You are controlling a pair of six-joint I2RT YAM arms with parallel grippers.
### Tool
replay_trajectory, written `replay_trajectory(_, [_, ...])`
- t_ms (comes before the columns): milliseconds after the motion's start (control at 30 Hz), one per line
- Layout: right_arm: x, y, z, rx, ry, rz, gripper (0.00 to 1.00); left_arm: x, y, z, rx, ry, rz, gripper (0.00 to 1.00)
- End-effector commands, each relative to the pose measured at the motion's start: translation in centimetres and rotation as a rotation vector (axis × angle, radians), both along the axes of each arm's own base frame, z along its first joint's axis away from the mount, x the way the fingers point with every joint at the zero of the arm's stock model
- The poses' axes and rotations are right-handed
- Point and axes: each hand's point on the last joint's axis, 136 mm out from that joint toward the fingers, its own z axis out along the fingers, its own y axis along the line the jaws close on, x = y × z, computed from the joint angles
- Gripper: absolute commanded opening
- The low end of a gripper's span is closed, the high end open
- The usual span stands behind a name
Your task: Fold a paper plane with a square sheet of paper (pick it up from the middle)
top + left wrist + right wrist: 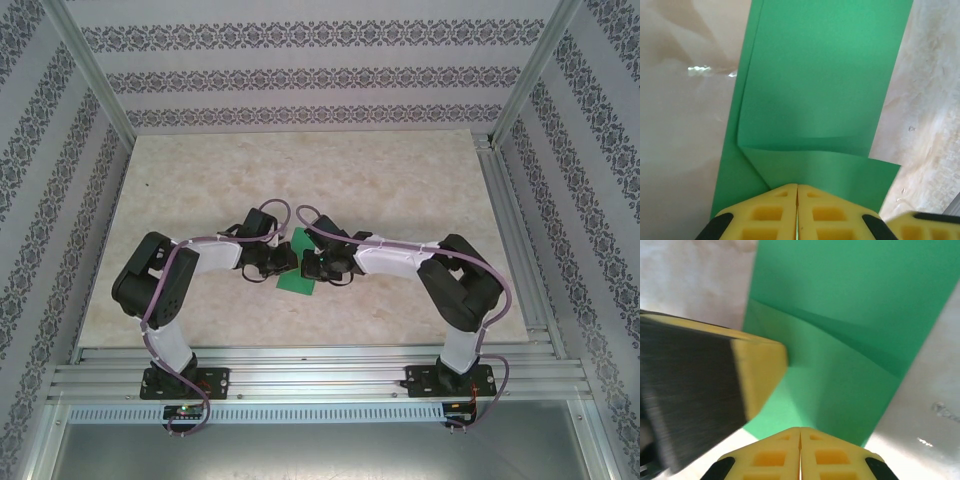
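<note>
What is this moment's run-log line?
green paper: creased, on table | left gripper: shut, tips at paper | right gripper: shut, tips at paper | grip: unclear

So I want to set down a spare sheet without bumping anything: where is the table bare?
Bare: the far half of the table, up to the back wall. Crowded: the centre, where the left hand and right hand meet over the green paper.

Square sheet of paper (296,281) lies mid-table (400,190), toward the near edge. Left gripper (284,261) on its left side, right gripper (307,265) on its right.
</note>
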Motion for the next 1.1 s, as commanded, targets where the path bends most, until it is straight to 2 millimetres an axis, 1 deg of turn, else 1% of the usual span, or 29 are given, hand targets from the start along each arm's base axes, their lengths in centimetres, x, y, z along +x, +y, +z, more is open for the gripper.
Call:
replay_trajectory(0, [0.7, -0.6, -0.7, -0.065, -0.006, -0.029, 0.08, 0.8, -0.8, 0.4, -0.01, -0.025, -0.011, 0.1])
replay_trajectory(67, [0.9, -0.8, -1.1, -0.084, -0.006, -0.031, 0.08, 0.8, -0.9, 0.3, -0.008, -0.021, -0.01, 0.11])
replay_trajectory(133, [0.9, -0.6, -1.0, -0.075, -0.007, -0.017, 0.07, 0.9, -0.7, 0.1, 0.0, -0.019, -0.005, 0.11])
replay_trajectory(267, [0.4, 1.2, 0.7, 0.01, -0.032, 0.051, 0.07, 0.8, -0.2, -0.4, 0.033, -0.007, 0.01, 0.1])
replay_trajectory(333, [-0.2, 1.8, 1.0, 0.028, -0.023, 0.074, 0.07, 0.9, 0.1, -0.7, 0.05, -0.003, 0.022, 0.1])
replay_trajectory(533, [-1.6, 1.3, -0.8, -0.001, 0.03, 0.081, 0.07, 0.8, 0.4, -1.3, 0.066, 0.011, 0.04, 0.09])
replay_trajectory(700, [-3.0, 1.6, -1.0, 0.011, 0.05, 0.121, 0.07, 0.5, 0.7, -1.6, 0.08, 0.021, 0.048, 0.09])
replay_trajectory(933, [-4.8, -0.4, -2.9, -0.068, 0.117, 0.116, 0.07, 0.4, 1.0, -1.9, 0.096, 0.027, 0.062, 0.08])
replay_trajectory(1067, [-6.2, -1.4, -3.3, -0.085, 0.148, 0.117, 0.07, 0.4, 1.2, -2.1, 0.105, 0.03, 0.068, 0.08])
